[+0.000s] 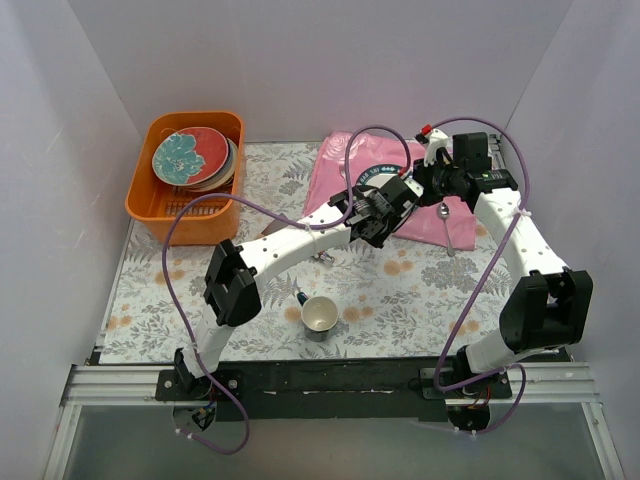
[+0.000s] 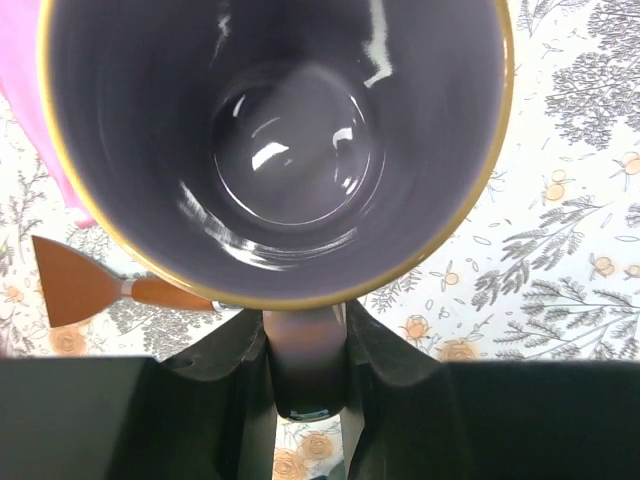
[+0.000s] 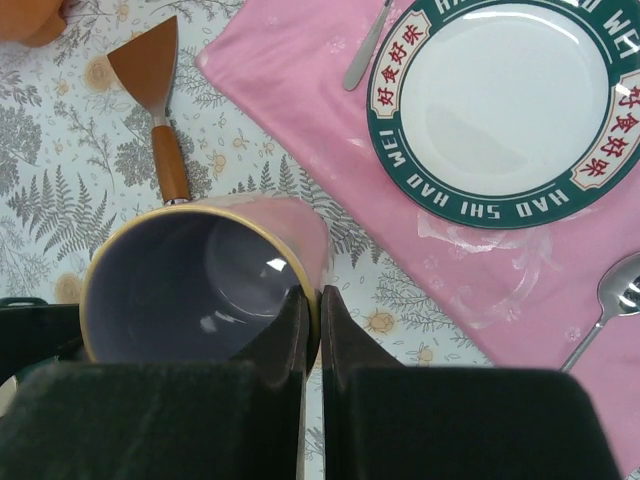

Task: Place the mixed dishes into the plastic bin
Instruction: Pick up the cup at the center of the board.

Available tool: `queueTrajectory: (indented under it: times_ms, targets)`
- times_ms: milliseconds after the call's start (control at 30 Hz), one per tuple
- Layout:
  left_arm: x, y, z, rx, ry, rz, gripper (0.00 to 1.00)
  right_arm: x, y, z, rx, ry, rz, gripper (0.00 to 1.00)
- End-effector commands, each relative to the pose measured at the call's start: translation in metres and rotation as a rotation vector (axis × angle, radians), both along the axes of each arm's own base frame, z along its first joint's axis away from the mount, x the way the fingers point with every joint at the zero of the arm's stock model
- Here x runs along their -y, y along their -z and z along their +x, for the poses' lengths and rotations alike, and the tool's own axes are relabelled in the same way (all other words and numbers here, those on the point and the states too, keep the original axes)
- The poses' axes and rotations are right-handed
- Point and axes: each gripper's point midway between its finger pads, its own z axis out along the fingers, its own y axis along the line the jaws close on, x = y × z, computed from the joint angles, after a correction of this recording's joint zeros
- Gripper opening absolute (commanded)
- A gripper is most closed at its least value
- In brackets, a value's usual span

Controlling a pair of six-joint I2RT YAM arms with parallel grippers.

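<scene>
The lilac mug (image 2: 290, 150) with a gold rim is held off the table by both grippers. My left gripper (image 2: 305, 330) is shut on its handle. My right gripper (image 3: 312, 300) is shut on its rim, one finger inside the mug (image 3: 200, 280) and one outside. In the top view the two grippers, left (image 1: 385, 205) and right (image 1: 432, 180), meet over the pink cloth's near edge, and they hide the mug. The orange plastic bin (image 1: 185, 225) stands at the far left. It holds stacked plates with the red-rimmed teal plate (image 1: 190, 157) on top.
A white plate with a dark green lettered rim (image 3: 505, 100) lies on the pink cloth (image 3: 300, 110). A spoon (image 3: 610, 300) and another utensil (image 3: 365, 50) lie there too. A wooden spatula (image 3: 155, 110) lies on the floral tablecloth. A cream mug with a dark handle (image 1: 320, 315) stands near the front.
</scene>
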Motion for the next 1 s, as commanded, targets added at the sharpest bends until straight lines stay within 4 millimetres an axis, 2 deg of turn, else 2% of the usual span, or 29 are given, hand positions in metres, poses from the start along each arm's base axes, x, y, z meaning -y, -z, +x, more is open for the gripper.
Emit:
queueTrajectory:
  times_ms: [0,67,100,167,200,233,333,367,467,567,633,667,733,800,967]
  targets:
    - [-0.006,-0.036,0.013,0.100,-0.047,-0.055,0.00,-0.017,-0.040,-0.003,0.110,-0.084,0.108,0.01]
    - [-0.010,-0.035,0.014,0.117,-0.060,-0.052,0.00,-0.022,-0.042,-0.009,0.115,-0.131,0.126,0.01]
    - [-0.011,-0.048,0.016,0.150,-0.071,-0.084,0.00,-0.023,-0.043,-0.011,0.120,-0.144,0.130,0.01]
    - [-0.018,-0.048,0.016,0.165,-0.075,-0.082,0.00,-0.026,-0.045,-0.013,0.131,-0.171,0.138,0.02]
    - [-0.017,-0.059,0.017,0.188,-0.074,-0.114,0.00,-0.026,-0.047,-0.013,0.136,-0.176,0.138,0.05]
    - [-0.019,-0.061,0.017,0.194,-0.074,-0.117,0.00,-0.027,-0.046,-0.013,0.135,-0.180,0.138,0.08]
    - [-0.027,-0.064,0.019,0.202,-0.084,-0.131,0.00,-0.028,-0.051,-0.014,0.156,-0.206,0.140,0.23]
    - [-0.028,-0.064,0.020,0.201,-0.090,-0.137,0.00,-0.029,-0.053,-0.014,0.162,-0.217,0.143,0.32]
    - [-0.038,-0.068,0.024,0.200,-0.112,-0.152,0.00,-0.030,-0.059,-0.014,0.179,-0.234,0.149,0.47]
    - [-0.050,-0.072,0.029,0.201,-0.137,-0.178,0.00,-0.030,-0.066,-0.015,0.205,-0.261,0.157,0.59]
    - [-0.058,-0.073,0.035,0.201,-0.160,-0.198,0.00,-0.030,-0.071,-0.015,0.218,-0.277,0.167,0.63]
    - [-0.061,-0.080,0.035,0.204,-0.162,-0.221,0.00,-0.029,-0.074,-0.017,0.218,-0.287,0.182,0.68]
    - [-0.071,-0.081,0.040,0.198,-0.186,-0.238,0.00,-0.029,-0.077,-0.018,0.224,-0.299,0.198,0.71]
    - [-0.080,-0.092,0.042,0.200,-0.207,-0.282,0.00,-0.028,-0.080,-0.019,0.227,-0.310,0.213,0.74]
    - [-0.124,-0.120,0.063,0.234,-0.317,-0.379,0.00,-0.022,-0.078,-0.018,0.228,-0.303,0.225,0.75]
